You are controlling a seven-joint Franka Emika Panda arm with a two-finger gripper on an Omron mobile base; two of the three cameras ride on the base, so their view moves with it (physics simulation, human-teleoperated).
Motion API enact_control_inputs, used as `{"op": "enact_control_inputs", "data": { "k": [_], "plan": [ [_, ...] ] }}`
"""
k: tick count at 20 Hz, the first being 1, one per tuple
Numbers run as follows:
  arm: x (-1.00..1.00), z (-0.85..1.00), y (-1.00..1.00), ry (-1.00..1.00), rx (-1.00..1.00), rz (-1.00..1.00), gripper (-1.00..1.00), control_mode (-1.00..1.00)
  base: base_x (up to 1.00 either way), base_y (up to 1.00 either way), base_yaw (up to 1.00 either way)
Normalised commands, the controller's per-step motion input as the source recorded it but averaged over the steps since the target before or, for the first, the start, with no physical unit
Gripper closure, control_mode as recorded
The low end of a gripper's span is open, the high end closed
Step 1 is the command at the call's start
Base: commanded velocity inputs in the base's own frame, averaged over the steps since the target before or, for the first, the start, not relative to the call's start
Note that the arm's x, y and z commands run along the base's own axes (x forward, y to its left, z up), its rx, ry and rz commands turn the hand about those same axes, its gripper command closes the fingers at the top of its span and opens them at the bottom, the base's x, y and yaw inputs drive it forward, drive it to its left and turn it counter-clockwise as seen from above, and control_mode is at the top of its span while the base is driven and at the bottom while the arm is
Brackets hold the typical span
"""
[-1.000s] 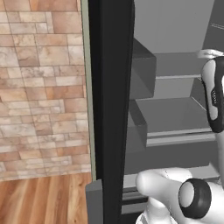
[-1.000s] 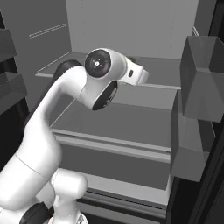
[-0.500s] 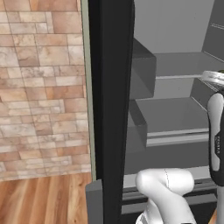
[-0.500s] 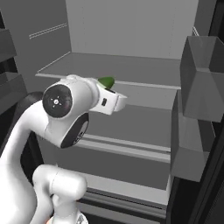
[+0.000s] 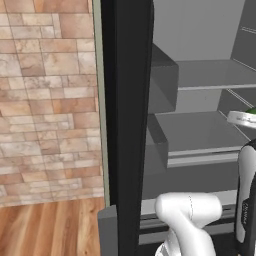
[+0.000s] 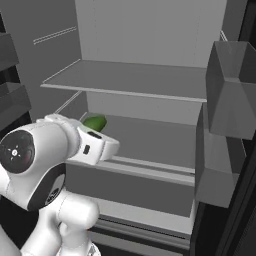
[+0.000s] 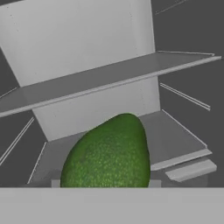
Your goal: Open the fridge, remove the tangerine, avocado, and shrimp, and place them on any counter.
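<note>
The fridge (image 6: 145, 85) stands open, its light grey inside showing two flat shelves one above the other and grey bins hung on the inner faces of both doors. From the left base view, the black edge of the left door (image 5: 127, 125) runs from top to bottom of the scene, with a tan and pink stone-tile wall (image 5: 47, 100) to its left and a strip of wooden floor (image 5: 50, 227) at the bottom left corner. The white robot arm (image 6: 45, 165) rises in front of the open fridge, and its hand reaches toward the front left part of the lower shelf (image 6: 150, 145). The avocado (image 7: 109, 155), dark green with a fine pebbled skin, sits right at the end of the hand; in the hand view it looms very close, narrow end up, in front of the lower shelf and the back wall of the fridge. From the right base view, just the green top of it peeks out above the white wrist, near the left front corner of the lower shelf. The fingers are hidden behind the wrist and the fruit, so I cannot tell how wide they stand or whether they have hold of the avocado.
</note>
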Motion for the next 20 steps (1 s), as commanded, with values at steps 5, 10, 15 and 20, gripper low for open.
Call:
{"op": "enact_control_inputs", "data": {
  "k": [5, 10, 15, 20],
  "plan": [
    [0.00, 0.00, 0.00, 0.00, 0.00, 0.00, 1.00, 1.00, -0.92, -0.06, -0.01],
    [0.00, 0.00, 0.00, 0.00, 0.00, 0.00, 1.00, 1.00, -1.00, -0.27, -0.05],
    [0.00, 0.00, 0.00, 0.00, 0.00, 0.00, 1.00, 1.00, -1.00, -0.32, -0.05],
    [0.00, 0.00, 0.00, 0.00, 0.00, 0.00, 1.00, 1.00, -1.00, -0.56, -0.03]
  ]
}}
